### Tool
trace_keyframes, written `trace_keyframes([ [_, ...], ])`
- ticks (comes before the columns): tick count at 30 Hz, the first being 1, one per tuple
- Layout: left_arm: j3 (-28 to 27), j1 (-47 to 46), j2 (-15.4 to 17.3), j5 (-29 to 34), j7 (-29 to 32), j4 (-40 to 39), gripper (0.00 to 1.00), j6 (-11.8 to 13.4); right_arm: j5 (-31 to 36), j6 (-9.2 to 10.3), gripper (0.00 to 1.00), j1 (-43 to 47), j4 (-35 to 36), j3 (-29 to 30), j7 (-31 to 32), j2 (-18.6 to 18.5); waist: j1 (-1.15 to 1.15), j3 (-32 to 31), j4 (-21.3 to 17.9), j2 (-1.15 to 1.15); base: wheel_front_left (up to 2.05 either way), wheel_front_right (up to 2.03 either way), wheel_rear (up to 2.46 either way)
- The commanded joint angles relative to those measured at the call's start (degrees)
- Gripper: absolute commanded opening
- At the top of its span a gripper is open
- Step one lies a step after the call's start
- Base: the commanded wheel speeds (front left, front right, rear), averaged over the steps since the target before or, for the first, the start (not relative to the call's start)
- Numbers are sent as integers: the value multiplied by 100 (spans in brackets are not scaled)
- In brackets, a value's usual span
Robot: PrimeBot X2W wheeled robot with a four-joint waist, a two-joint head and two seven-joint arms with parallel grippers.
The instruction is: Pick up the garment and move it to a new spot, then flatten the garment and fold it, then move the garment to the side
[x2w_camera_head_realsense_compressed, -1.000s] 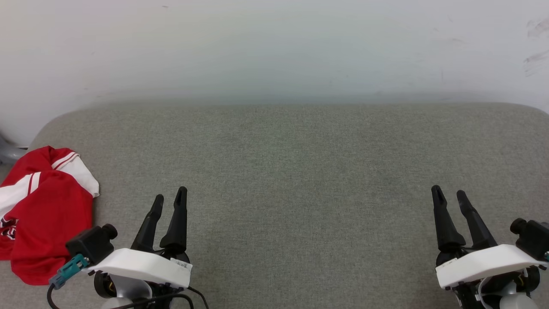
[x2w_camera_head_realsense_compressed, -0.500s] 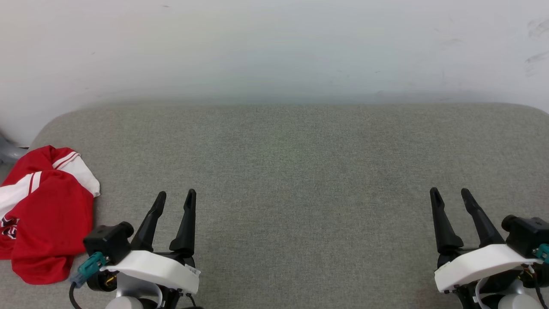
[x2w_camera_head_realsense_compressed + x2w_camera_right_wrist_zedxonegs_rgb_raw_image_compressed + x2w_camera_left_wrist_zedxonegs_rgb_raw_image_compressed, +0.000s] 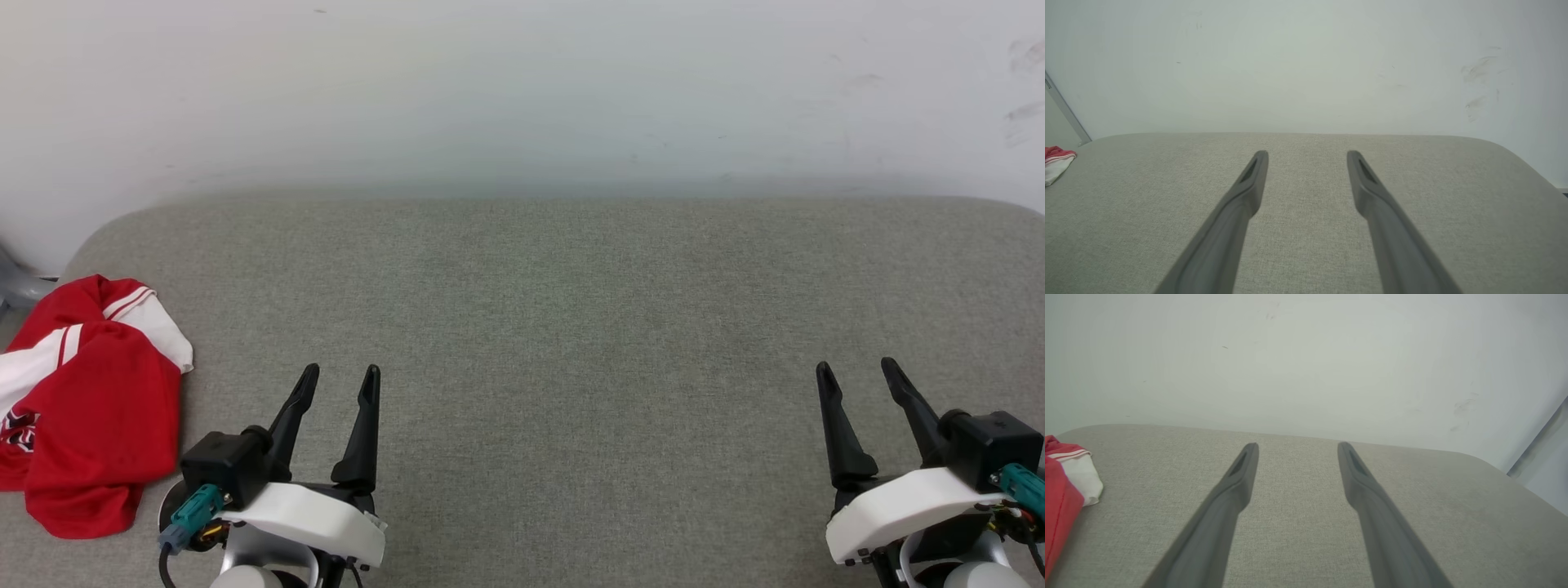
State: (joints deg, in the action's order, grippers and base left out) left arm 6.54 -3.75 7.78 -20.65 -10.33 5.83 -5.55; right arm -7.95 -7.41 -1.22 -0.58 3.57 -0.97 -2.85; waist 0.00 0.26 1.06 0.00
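Left tool (image 3: 341, 371): at the near left of the desk (image 3: 571, 327), two long dark fingers (image 3: 1237, 486) spread apart and pointing away toward the wall (image 3: 522, 90), nothing between them. From its wrist the gap between the tips shows bare grey weave. Right tool (image 3: 856, 366): near right of the desk, same posture, fingers (image 3: 1372, 192) parted, nothing held and grey fabric showing in the gap. Neither set of tips touches the surface; both hang well above it. Each tool sits on a white wrist shell with a black camera block (image 3: 229, 461) on its outer side, and a teal plug (image 3: 192, 506) juts from the left one. The two tools are well apart, with an open stretch of desk between them. The garment (image 3: 90, 408) lies in a crumpled heap at the far left edge of the desk, beside the left tool but not touching it. It is mostly red cloth, with a white sleeve and red-and-white striped trim at the top. A scrap of dark-and-white lettering shows at its left margin, too cut off to read. It is well away from the right tool. Desk top is grey woven fabric with rounded far corners. The wall behind is off-white with a few faint scuffs on the right.
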Motion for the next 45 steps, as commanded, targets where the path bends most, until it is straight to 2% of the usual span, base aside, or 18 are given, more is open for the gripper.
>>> trace_keyframes([
  [1, 13, 8, 27, 123, -62, -37, 100, -21, 154, -9, 100, 9, 87, 5, -9, -12, 0, 2, 3, 0, 0, 0, 0],
  [10, -28, 27, -41, 379, -172, 25, 100, -94, 414, -10, 100, 56, 168, 88, 20, -9, 0, 21, 17, 0, 0, 0, 0],
  [18, -79, 24, -103, 500, -264, 116, 100, -166, 349, -11, 100, 107, 216, 268, -42, -8, 0, 41, 14, 0, 0, 0, 0],
  [31, -72, -83, -131, 667, -409, 278, 100, -194, 775, -11, 100, 133, 234, 218, -174, -7, 0, 62, 79, 0, 0, 0, 0],
  [38, -34, -108, -90, 649, -472, 352, 100, -197, 904, -6, 100, 183, 260, 193, -227, -6, 0, 20, 273, 0, 0, 0, 0],
  [45, -99, -165, -75, 544, -486, 468, 100, -197, 820, -6, 100, 200, 290, -61, -177, -6, 0, -22, 681, 0, 0, 0, 0],
])
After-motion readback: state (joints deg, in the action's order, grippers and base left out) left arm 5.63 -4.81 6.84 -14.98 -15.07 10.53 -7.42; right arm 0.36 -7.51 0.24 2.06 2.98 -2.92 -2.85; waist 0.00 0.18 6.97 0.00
